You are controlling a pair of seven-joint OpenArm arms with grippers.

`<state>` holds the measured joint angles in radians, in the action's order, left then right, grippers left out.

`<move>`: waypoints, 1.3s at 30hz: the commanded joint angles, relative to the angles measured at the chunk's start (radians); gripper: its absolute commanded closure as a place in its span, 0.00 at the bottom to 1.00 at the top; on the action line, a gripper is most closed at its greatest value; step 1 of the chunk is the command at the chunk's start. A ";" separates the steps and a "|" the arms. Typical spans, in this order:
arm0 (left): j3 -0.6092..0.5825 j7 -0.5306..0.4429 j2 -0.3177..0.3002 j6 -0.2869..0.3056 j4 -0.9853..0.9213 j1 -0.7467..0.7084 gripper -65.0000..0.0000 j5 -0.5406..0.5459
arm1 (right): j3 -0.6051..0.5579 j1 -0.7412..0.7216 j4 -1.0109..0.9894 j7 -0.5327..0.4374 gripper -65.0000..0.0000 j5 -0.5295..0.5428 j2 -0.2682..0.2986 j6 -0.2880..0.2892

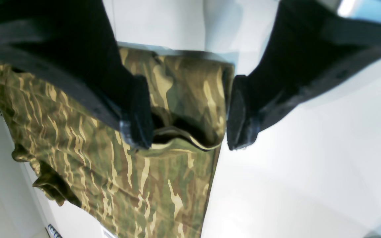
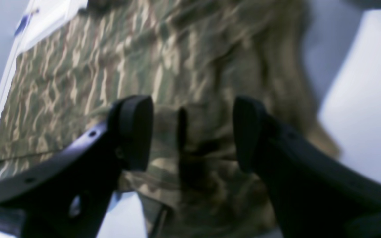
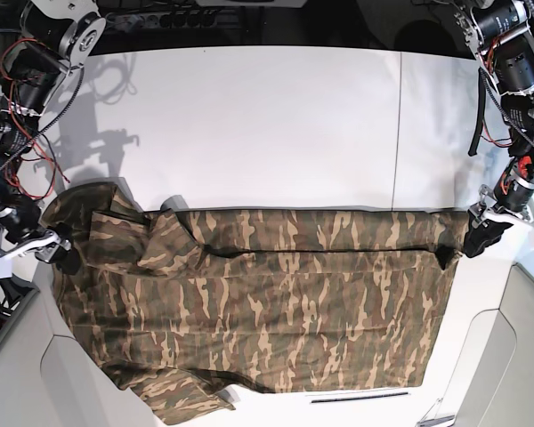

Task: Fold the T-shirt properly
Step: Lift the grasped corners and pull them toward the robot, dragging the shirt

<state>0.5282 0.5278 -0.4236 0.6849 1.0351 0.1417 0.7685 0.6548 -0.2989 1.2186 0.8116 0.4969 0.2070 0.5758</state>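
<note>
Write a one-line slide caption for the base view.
Fingers of two black robot arms hover open at opposite ends of a partly folded camouflage T-shirt.

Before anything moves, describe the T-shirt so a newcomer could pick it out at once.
On the white table, look between the two open grippers, left and right. The T-shirt is the wide, partly folded cloth there, its upper edge turned over in a long strip. Its brown, green and tan camouflage sets it apart from the plain white around it.
</note>
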 commanded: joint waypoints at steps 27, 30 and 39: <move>-0.094 -0.106 -0.005 0.013 -0.008 -0.028 0.27 -0.112 | -0.005 0.155 -0.071 -0.093 0.41 0.049 0.022 -0.022; -0.145 -0.161 -0.005 0.013 -0.019 -0.028 0.27 -0.147 | -0.027 0.155 -0.118 -0.132 0.41 0.045 0.023 -0.022; -0.162 -0.180 0.017 -0.023 -0.019 -0.023 0.36 -0.168 | -0.029 0.135 -0.142 -0.130 0.51 0.064 -0.020 0.000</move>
<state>0.3656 0.3496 -0.3939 0.6617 1.0073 0.1059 0.5980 0.6285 -0.1562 1.0748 0.6548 0.5728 0.1822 0.5808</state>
